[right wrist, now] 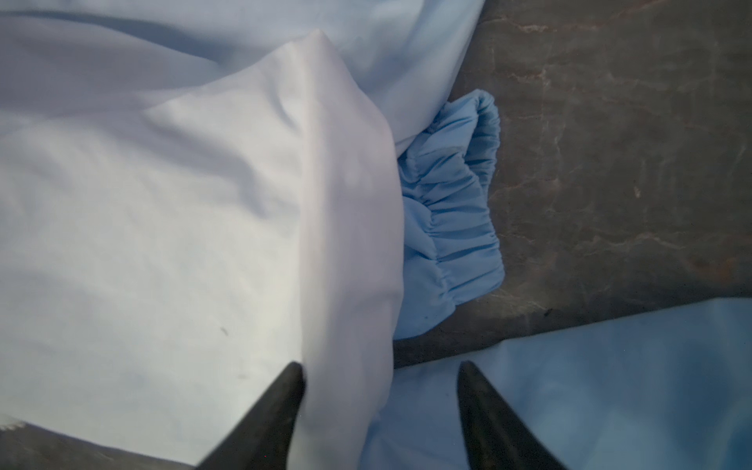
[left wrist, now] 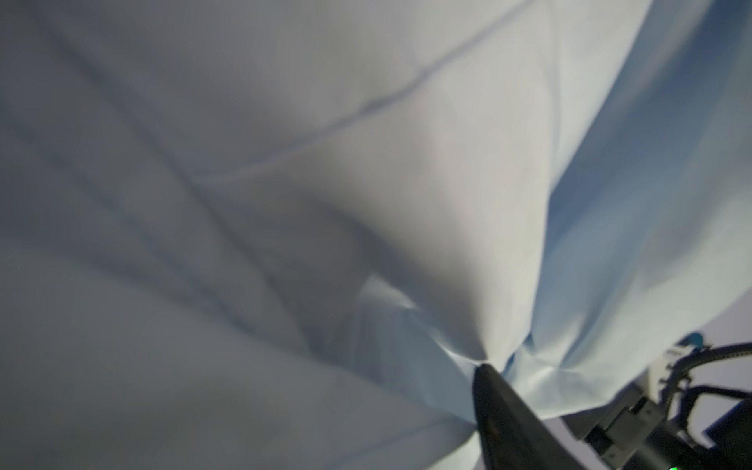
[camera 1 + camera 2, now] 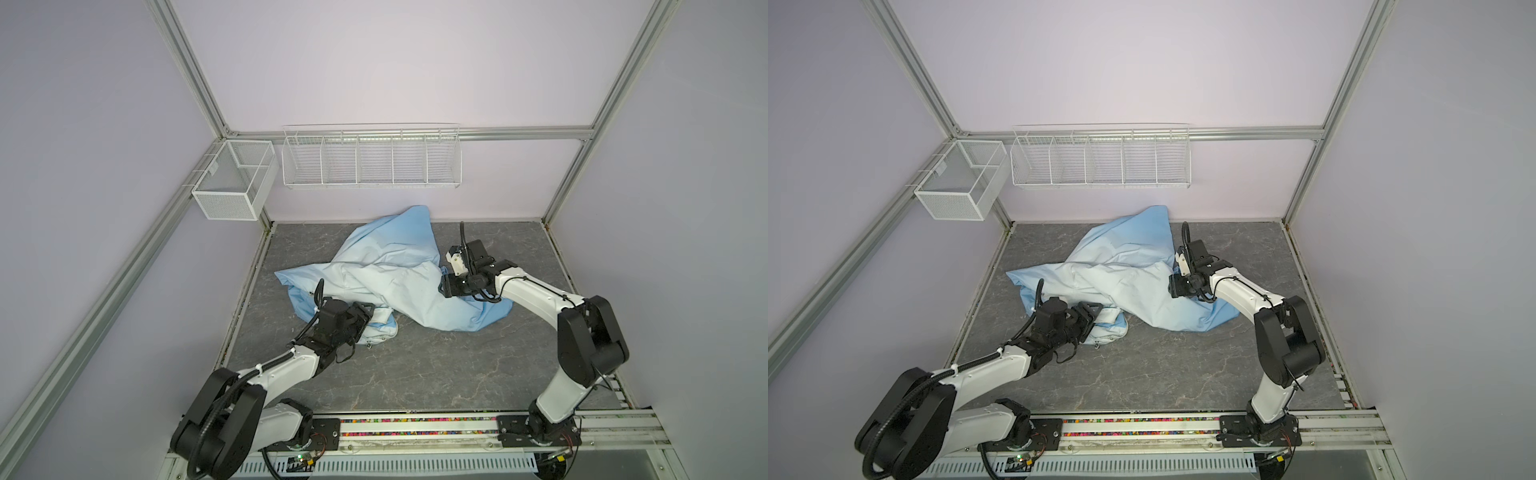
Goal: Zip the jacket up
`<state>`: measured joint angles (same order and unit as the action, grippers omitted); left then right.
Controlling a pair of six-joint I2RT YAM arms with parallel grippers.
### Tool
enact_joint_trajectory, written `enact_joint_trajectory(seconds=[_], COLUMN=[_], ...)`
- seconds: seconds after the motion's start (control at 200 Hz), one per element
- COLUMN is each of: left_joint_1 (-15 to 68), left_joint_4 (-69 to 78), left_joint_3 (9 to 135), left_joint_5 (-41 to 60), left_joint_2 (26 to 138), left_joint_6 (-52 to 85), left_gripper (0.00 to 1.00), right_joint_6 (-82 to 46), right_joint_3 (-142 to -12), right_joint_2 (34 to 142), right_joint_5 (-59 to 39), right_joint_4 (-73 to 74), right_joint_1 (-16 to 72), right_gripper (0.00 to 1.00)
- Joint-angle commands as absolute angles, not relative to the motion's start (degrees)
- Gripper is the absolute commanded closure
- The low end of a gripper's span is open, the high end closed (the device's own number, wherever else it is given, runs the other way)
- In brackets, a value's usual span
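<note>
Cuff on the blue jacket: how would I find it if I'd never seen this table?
On the grey table lies a crumpled light-blue jacket. Near the right gripper, its cuff pokes out from under a whitish fold onto the table. It alone is deeper blue and scrunched into tight gathers; the cloth around it is smooth.

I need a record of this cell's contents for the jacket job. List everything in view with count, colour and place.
jacket: one, light blue fading to whitish, crumpled on the far half of the table.
cuff: one showing, blue, gathered, on the table beside a whitish fold.
table: one, grey marbled.
wire rack: one, white, five compartments, on the back wall.
mesh basket: one, white, on the left wall by the corner.
left gripper: one, black, at the jacket's near left edge; grip unclear.
right gripper: one, black, jaws apart astride the whitish fold.
</note>
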<state>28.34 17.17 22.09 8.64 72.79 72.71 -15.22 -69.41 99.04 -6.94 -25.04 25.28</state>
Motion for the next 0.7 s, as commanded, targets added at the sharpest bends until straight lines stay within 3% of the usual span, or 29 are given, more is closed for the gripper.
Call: enact_joint_trajectory(seconds=[0.0, 0.125, 0.24, 0.48, 0.695], left_joint_1=[27.37, 25.15, 23.36, 22.15, 22.15], left_joint_4=[21.58, 12.61, -1.65, -24.85, -31.55], left_joint_3=[26.8, 32.33, 39.58, 56.66, 72.42], left_joint_5=[10.33, 10.85, 9.17, 2.95, 8.09], left_joint_2=[75.7, 74.03, 69.49, 63.87, 66.17], left_joint_6=[71.52, 66.31, 58.15, 41.59, 30.99], left_gripper=[0.61, 0.82, 1.0, 1.0, 1.0], right_joint_6=[-15.55, -15.21, -15.3, -18.05, -18.45], right_joint_3=[-70.05, -73.4, -76.78, -81.54, -86.52], right_joint_2=[98.77, 97.15, 95.04, 88.04, 82.3], right_joint_5=[-10.0, -9.76, -10.18, -13.07, -11.1], right_joint_4=[-23.14, -25.66, -28.16, -29.82, -33.2], right_joint_1=[25.26, 24.63, 22.46, 15.21, 9.9], right_gripper=[0.62, 0.92, 0.93, 0.93, 0.93])
